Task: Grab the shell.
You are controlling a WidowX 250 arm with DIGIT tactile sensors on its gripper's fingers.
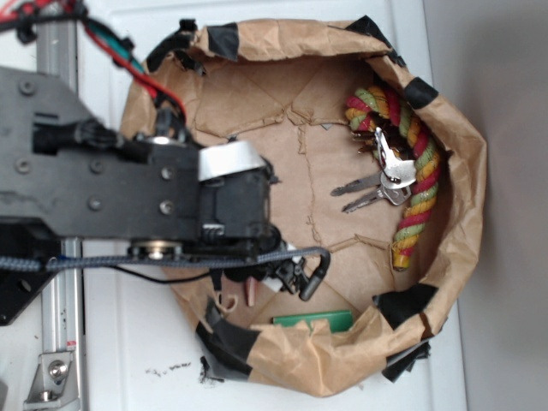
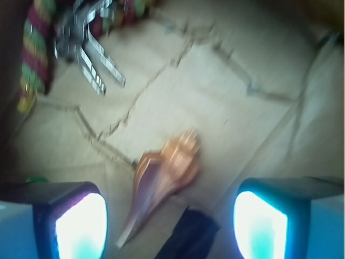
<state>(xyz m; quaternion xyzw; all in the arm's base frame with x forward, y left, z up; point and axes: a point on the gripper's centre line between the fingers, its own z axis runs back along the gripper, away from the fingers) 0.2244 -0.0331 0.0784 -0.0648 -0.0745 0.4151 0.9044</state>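
Note:
The shell (image 2: 164, 172) is glossy orange-brown and lies on the brown paper floor, its thin point toward the lower left. In the wrist view my gripper (image 2: 171, 226) is open above it. The shell sits ahead of the gap between the two lit pads (image 2: 81, 226), slightly nearer the left one, and neither pad touches it. In the exterior view the arm hides most of the shell (image 1: 251, 294); only a small pinkish tip shows below the gripper (image 1: 274, 272).
Silver keys (image 1: 381, 180) rest against a red, yellow and green rope (image 1: 411, 171) on the right side of the paper-lined basket (image 1: 462, 188). A green flat object (image 1: 312, 322) lies by the near wall. A dark strip (image 2: 186, 237) lies beside the shell.

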